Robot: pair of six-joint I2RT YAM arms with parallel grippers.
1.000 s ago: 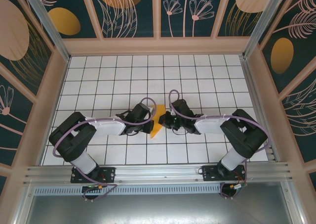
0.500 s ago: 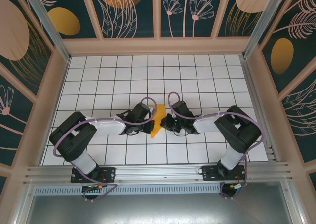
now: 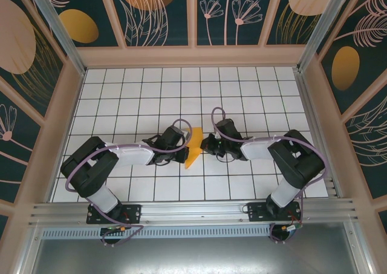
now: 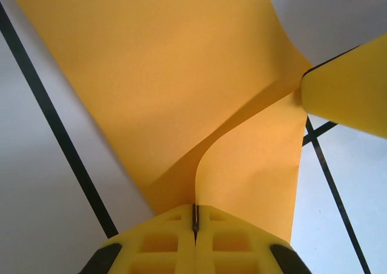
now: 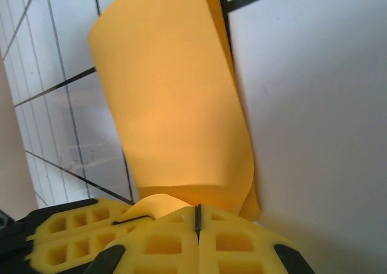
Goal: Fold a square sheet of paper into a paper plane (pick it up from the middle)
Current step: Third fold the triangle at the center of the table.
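Left gripper (image 4: 195, 218) has its yellow jaws pressed together on a lower edge of the sheet of paper (image 4: 169, 74), the thin orange-yellow edge running straight into the seam between them. Right gripper (image 5: 197, 216) is likewise closed tight, and the paper (image 5: 172, 104) curls up out of its jaws in a smooth rounded bend. From above, the two grippers face each other across the middle of the white gridded desk (image 3: 139, 92), the left gripper (image 3: 182, 155) on one side of the paper (image 3: 194, 146) and the right gripper (image 3: 206, 146) on the other, both touching it. The sheet is no longer flat: it stands as a narrow, partly folded shape between them, with one flap bowed over and a soft crease running toward the right gripper's finger (image 4: 351, 83), which shows at the edge of the left wrist view. The lower tip of the paper points toward the arm bases.
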